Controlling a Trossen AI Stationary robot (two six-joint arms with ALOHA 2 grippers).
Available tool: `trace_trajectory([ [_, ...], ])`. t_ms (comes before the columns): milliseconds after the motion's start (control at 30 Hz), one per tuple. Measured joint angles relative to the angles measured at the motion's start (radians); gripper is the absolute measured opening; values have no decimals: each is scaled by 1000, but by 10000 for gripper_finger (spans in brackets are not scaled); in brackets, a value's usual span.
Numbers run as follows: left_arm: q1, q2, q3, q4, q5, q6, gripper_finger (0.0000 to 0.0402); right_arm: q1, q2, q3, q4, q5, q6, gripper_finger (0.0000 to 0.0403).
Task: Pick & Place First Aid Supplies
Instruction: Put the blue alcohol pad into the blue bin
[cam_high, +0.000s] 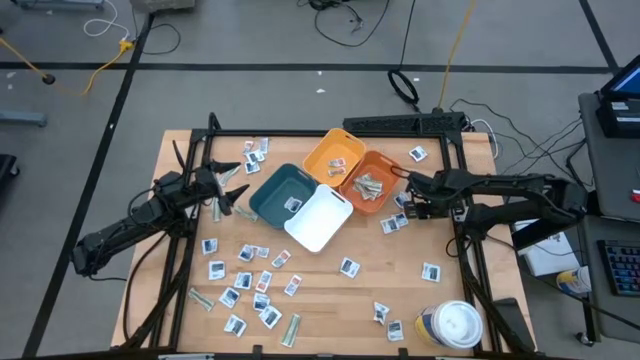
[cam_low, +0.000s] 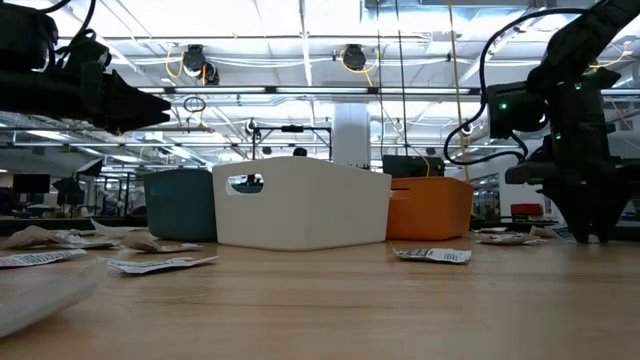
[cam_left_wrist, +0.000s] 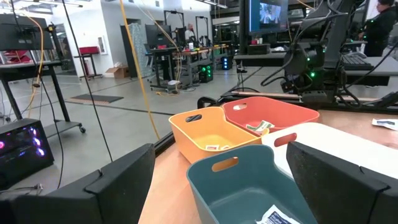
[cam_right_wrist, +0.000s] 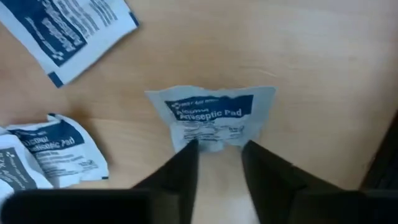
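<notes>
Now, from above, the right tool is low on the desk just right of the orange bin, among loose packets: a pick in hand. Its wrist view shows narrowed fingers pinching a wipe packet's edge, seemingly gripped; next, lift and bin it. The left tool waits wide open, empty.

the first aid supplies are small flat packets, white with blue or red marks, plus a few narrow grey-green strips, scattered flat over the bench. one white antiseptic pad packet with a blue band lies crumpled, its edge between the fingers of the right tool. two similar packets lie just beside it.
</notes>
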Motion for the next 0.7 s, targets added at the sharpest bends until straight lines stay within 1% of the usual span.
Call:
trace_trajectory([
  [167, 0, 0, 0, 0, 0, 0, 367, 0, 0, 0, 18, 7, -11, 20],
  [200, 0, 0, 0, 0, 0, 0, 367, 0, 0, 0, 23, 7, -25, 10],
  [467, 0, 0, 0, 0, 0, 0, 367, 0, 1, 8, 19, 0, -43, 1],
  [567, 0, 0, 0, 0, 0, 0, 367, 1, 1, 51, -12, -7, -58, 1],
  [700, 0, 0, 0, 0, 0, 0, 367, 1, 2, 142, -77, -26, -108, 1],
])
